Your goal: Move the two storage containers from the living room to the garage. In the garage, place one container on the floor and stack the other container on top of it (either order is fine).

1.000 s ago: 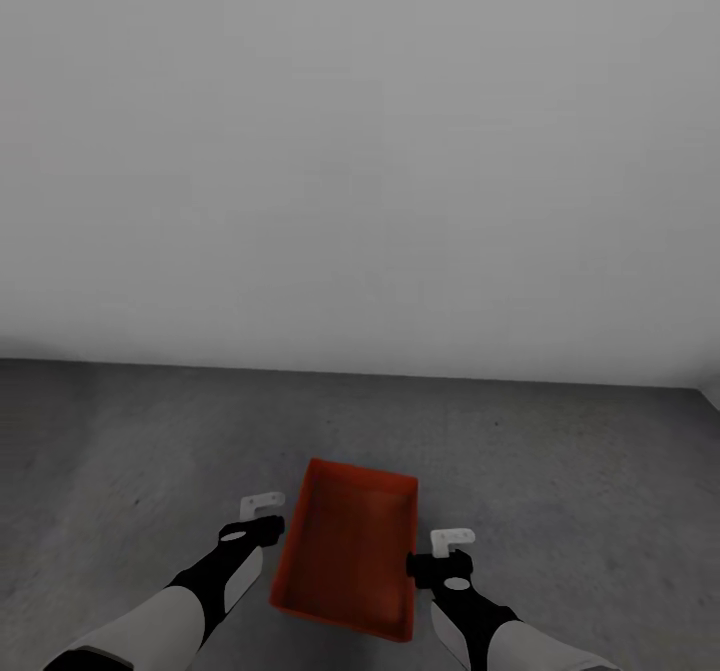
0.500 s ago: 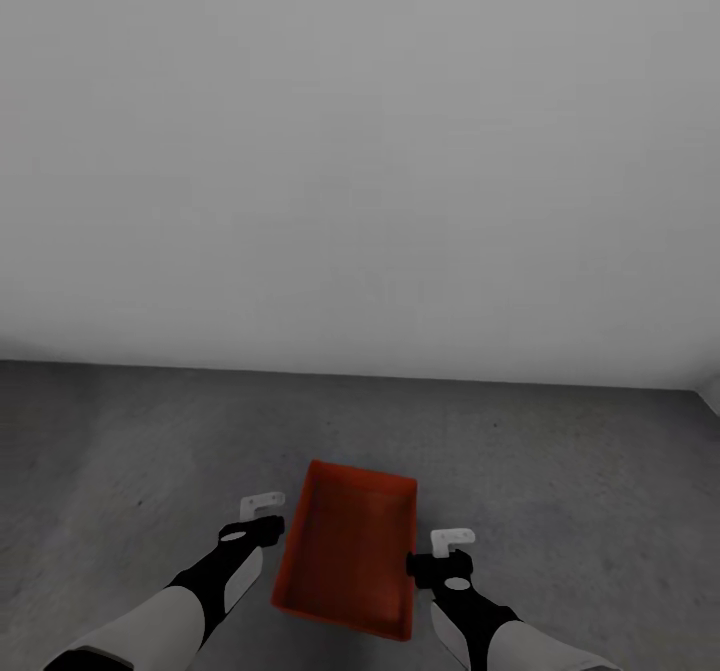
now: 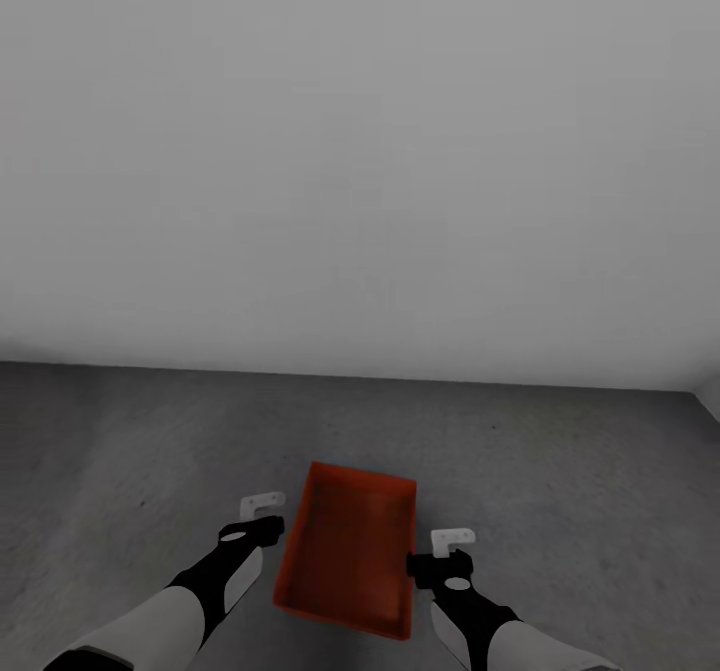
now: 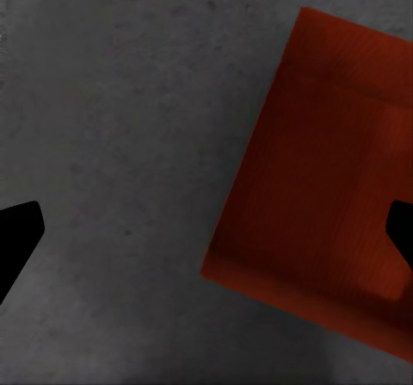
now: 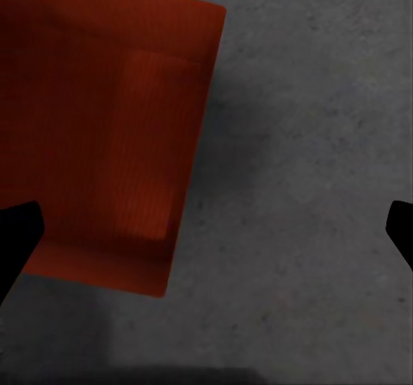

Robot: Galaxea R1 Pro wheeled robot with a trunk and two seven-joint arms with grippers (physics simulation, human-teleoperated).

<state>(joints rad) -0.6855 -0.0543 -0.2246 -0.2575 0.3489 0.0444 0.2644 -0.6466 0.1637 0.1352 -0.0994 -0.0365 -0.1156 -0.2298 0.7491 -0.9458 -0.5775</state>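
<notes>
One orange-red storage container (image 3: 348,549) lies open-topped and empty, on the dark grey speckled floor (image 3: 560,471) of the garage, between my two arms. My left gripper (image 3: 255,526) hangs open beside its left wall, apart from it. At the right wall my right gripper (image 3: 440,559) is also open and holds nothing. From the left wrist the container (image 4: 318,204) lies below the spread fingertips (image 4: 17,239). The right wrist view has the container (image 5: 95,127) under one fingertip (image 5: 17,234), with a soft shadow beside it on the floor.
A plain white-grey wall (image 3: 360,151) rises straight ahead and meets the floor a little beyond the container. Bare concrete-like floor spreads to both sides of the bin.
The container has stayed in place and looks a little smaller in the head view, its near edge drawing away from the grippers. Both arms and the camera have risen slightly.
</notes>
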